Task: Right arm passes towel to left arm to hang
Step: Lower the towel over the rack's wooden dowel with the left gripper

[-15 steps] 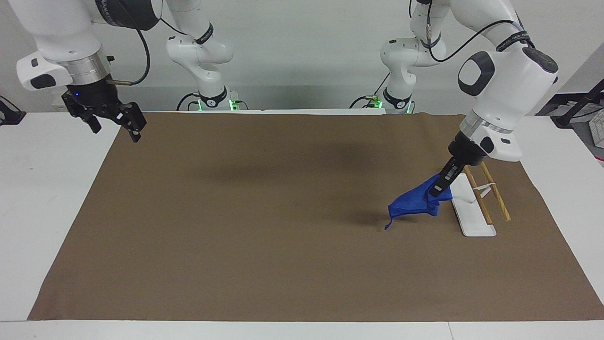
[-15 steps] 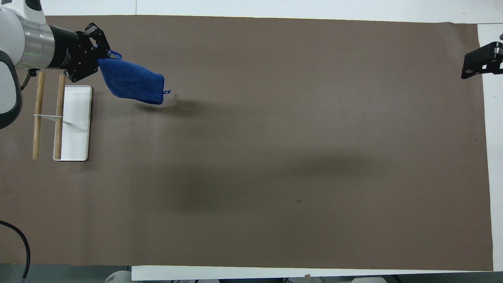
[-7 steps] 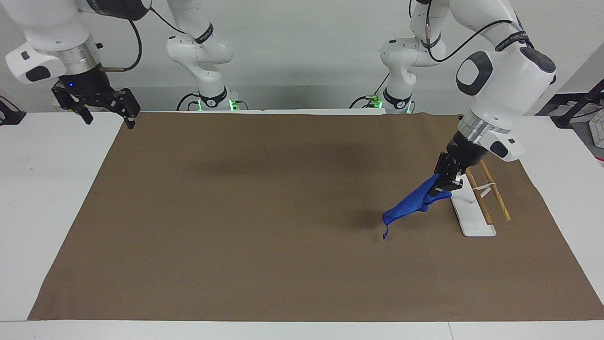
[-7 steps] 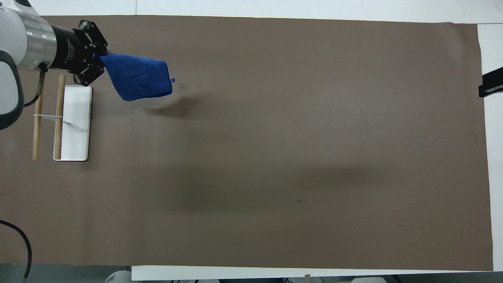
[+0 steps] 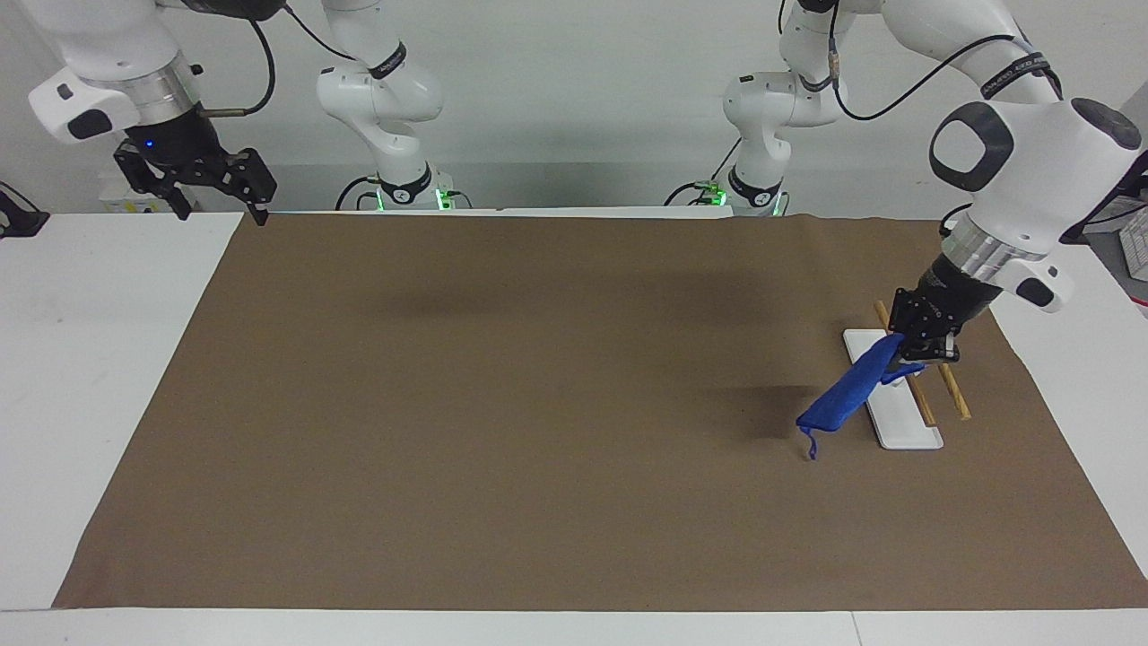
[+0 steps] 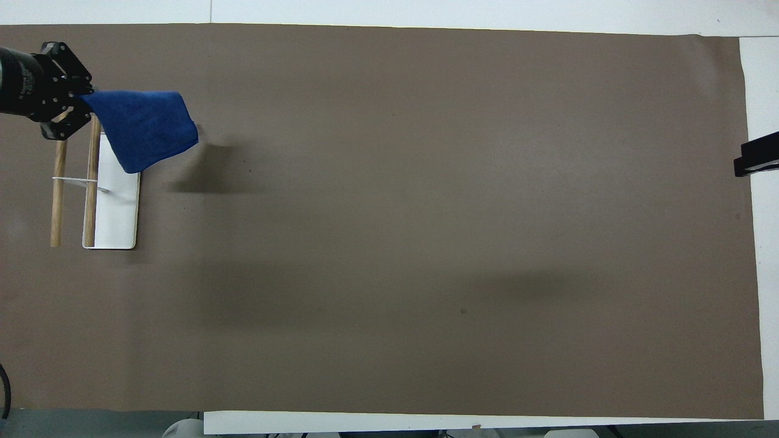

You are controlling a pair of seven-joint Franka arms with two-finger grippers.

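My left gripper (image 5: 915,352) is shut on one corner of a blue towel (image 5: 847,395). It holds the towel in the air over the wooden rods (image 5: 952,393) of a small rack with a white base (image 5: 901,429). The towel slants down from the gripper over the base and hangs past its edge, with a small loop dangling. In the overhead view the left gripper (image 6: 80,103) is over the rods' farther ends (image 6: 91,182), and the towel (image 6: 143,128) covers part of the base (image 6: 115,213). My right gripper (image 5: 224,213) is open and empty, raised over the table's edge at the right arm's end.
A brown mat (image 5: 538,404) covers most of the white table (image 5: 99,359). Only a black sliver of the right gripper (image 6: 754,161) shows in the overhead view. The rack stands near the mat's edge at the left arm's end.
My left gripper has carried the towel toward the left arm's end of the table, from beside the rack to over its rods. The right gripper has shifted slightly.
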